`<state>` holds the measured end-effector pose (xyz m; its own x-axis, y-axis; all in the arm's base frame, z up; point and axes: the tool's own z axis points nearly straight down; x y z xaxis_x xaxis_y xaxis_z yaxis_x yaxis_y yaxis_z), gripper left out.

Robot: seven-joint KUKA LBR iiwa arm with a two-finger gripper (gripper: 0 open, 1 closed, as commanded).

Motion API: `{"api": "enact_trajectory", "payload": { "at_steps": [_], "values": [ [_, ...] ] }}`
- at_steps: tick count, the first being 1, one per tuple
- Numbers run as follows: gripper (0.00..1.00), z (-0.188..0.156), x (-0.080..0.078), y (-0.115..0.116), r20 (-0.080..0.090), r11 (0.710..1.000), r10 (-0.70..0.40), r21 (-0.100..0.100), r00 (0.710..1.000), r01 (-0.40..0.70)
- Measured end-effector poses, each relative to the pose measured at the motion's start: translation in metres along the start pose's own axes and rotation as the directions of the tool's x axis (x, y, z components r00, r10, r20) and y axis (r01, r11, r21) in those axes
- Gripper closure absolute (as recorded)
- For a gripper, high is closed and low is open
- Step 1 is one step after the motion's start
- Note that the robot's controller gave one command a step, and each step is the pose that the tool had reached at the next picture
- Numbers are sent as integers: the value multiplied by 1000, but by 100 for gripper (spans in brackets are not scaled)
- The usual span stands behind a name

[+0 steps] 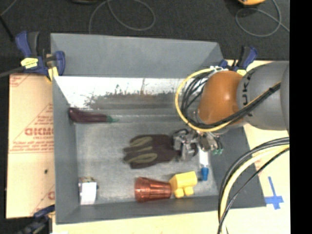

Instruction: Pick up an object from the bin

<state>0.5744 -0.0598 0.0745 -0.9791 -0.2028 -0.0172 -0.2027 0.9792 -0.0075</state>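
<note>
A dark brown glove (146, 151) lies flat in the middle of the bin, with olive patches on its finger side and its cuff pointing right. My gripper (187, 145) is down at the glove's cuff end, right against its right edge. Just in front of the gripper lies a small white tube with a blue cap (204, 165). A yellow block (184, 183) sits near the bin's front wall, below the gripper.
A copper-coloured cone-shaped cup (152, 189) lies on its side left of the yellow block. A small white box (88, 191) sits in the front left corner. A dark maroon toy eggplant (87, 116) lies along the back wall at the left.
</note>
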Motion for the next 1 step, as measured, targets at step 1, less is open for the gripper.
{"api": "enact_trajectory", "payload": {
  "at_steps": [1],
  "values": [
    [100,-140,-8,-10,6,1000,14,3,1000,-14]
  ]
}}
